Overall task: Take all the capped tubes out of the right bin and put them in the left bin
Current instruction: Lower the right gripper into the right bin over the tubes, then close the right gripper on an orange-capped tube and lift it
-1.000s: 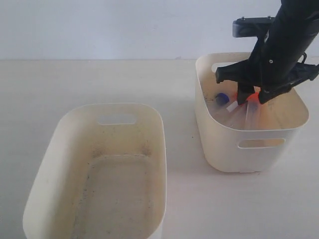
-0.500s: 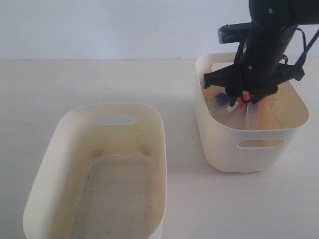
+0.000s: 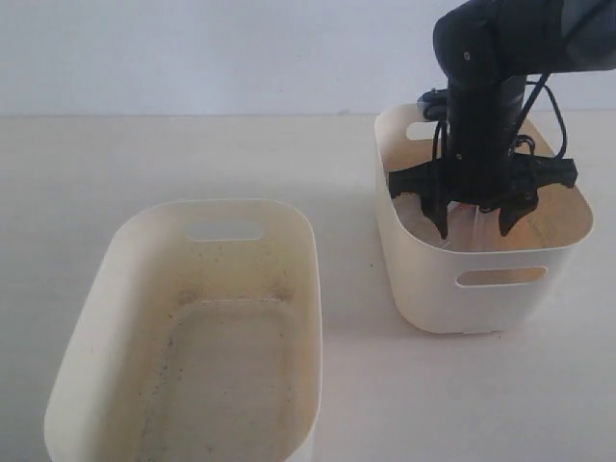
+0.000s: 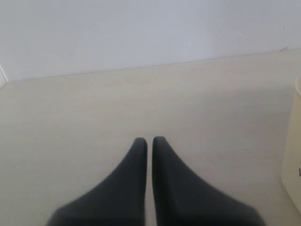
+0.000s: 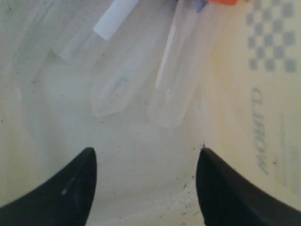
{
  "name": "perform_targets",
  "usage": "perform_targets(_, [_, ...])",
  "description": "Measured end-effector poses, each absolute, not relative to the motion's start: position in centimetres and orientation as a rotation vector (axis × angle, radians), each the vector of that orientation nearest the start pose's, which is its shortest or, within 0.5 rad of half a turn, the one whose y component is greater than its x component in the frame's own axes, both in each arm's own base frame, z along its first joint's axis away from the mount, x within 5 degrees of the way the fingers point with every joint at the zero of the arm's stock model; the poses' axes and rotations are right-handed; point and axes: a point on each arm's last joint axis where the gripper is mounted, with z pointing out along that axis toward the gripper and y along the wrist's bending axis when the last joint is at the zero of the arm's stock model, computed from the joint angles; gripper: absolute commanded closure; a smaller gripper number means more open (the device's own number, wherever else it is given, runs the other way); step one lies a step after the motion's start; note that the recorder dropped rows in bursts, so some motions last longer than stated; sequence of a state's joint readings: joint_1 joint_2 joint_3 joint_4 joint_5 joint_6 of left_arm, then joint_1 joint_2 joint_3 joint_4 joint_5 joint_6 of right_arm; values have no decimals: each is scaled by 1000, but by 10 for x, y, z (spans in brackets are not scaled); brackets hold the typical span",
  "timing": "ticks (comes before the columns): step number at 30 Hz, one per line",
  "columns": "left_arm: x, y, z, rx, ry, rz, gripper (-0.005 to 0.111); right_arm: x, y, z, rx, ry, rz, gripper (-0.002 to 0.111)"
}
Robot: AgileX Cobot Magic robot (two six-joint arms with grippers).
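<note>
The right bin (image 3: 481, 289) holds several clear capped tubes (image 5: 181, 80) lying side by side on its floor. One tube carries a white label strip (image 5: 115, 16), and a sliver of an orange cap (image 5: 221, 1) shows at the frame edge. The blue caps are hidden. My right gripper (image 3: 474, 229) (image 5: 146, 153) points straight down inside this bin, open, with its fingertips just short of the tubes' tapered ends and nothing between them. The grime-speckled left bin (image 3: 125, 241) holds no tubes. My left gripper (image 4: 150, 140) is shut and empty above the bare table, outside the exterior view.
A checkered diamond mark (image 5: 270, 37) and raised lettering sit on the right bin's inner wall beside the tubes. A cream tub edge (image 4: 294, 155) shows at the side of the left wrist view. Pale tabletop (image 3: 346, 346) separates the two bins.
My right arm has lowered further into the right bin, turning the gripper to point straight down over the tubes. The coloured caps are now hidden behind it in the exterior view.
</note>
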State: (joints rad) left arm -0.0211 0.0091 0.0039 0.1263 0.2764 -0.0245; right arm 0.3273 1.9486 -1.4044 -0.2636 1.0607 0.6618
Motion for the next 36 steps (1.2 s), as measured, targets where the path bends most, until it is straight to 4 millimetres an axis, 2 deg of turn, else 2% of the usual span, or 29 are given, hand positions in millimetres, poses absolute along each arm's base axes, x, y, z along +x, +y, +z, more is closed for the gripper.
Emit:
perform_targets(6, [56,2,187,80,1770,85,102,371,102,190,313,2927,-282,47])
perform_targets(15, [56,2,187,80,1770,85,102,374,102,185,322,2914,-292,47])
perform_targets(30, [56,2,187,80,1770,85,102,379,107,131,327,3026,-333,47])
perform_targets(33, [56,2,187,80,1770,85,102,380,107,129,307,3032,-336,48])
perform_targets(35, [56,2,187,80,1770,85,102,381,107,128,299,3034,-340,53])
perform_targets(36, [56,2,187,80,1770,85,102,381,107,128,291,3034,-342,66])
